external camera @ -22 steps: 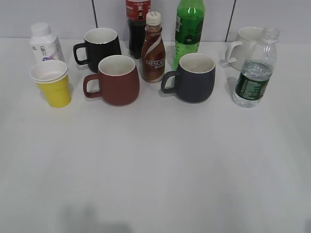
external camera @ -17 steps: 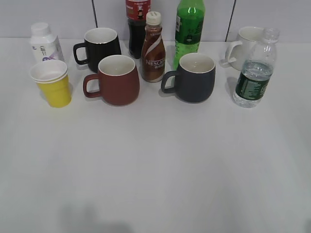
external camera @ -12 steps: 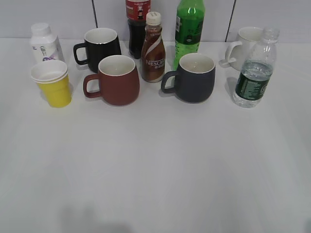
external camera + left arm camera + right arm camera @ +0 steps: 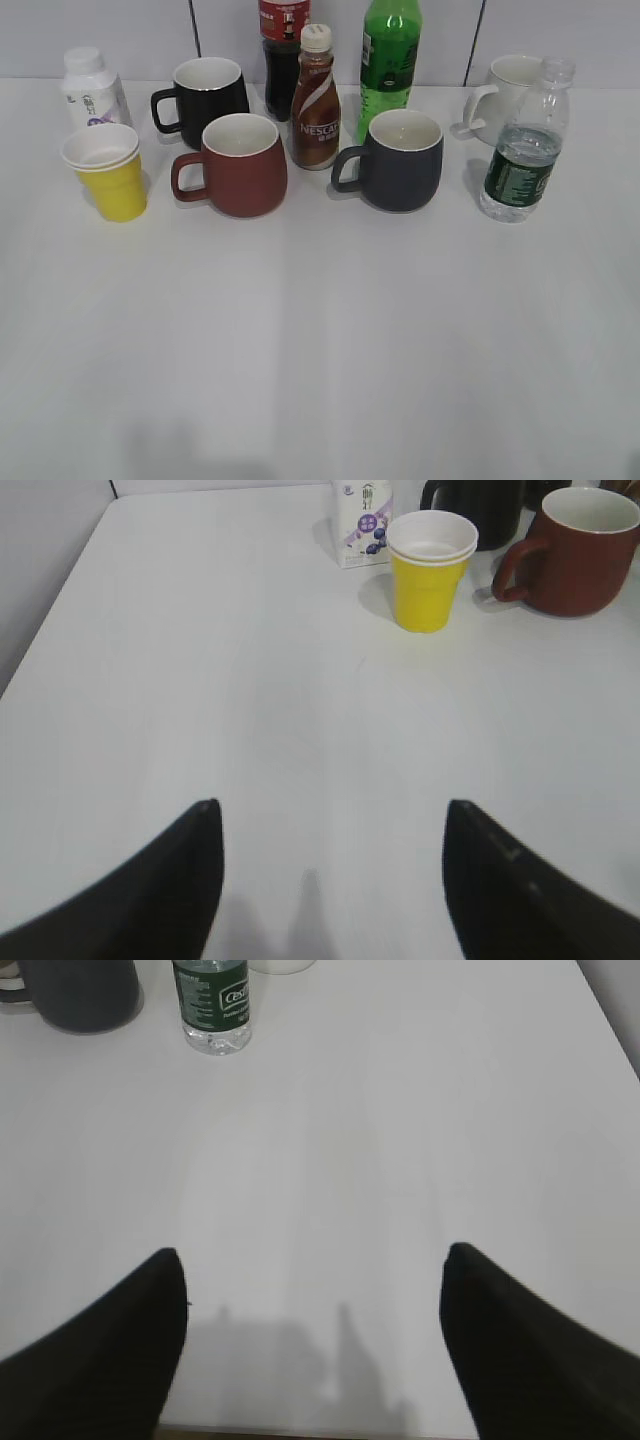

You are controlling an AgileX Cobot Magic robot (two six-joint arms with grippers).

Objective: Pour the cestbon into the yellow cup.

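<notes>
We see little of the robot: only the fingers of each gripper. On the left gripper [image 4: 330, 880], two matte black fingers [image 4: 165, 890] with rounded tips and smooth surfaces. The right gripper [image 4: 315, 1350] looks alike, its fingers [image 4: 100, 1345] broad, black, unmarked. No cables, screws or lettering can be made out.

Clear ribbed plastic bottle [image 4: 522, 145] with dark green label; yellow paper cup [image 4: 106, 171], white rim and inside; white desk [image 4: 320, 330].

clear plastic cestbon [image 4: 521, 150], paper yellow cup [image 4: 105, 172]
</notes>
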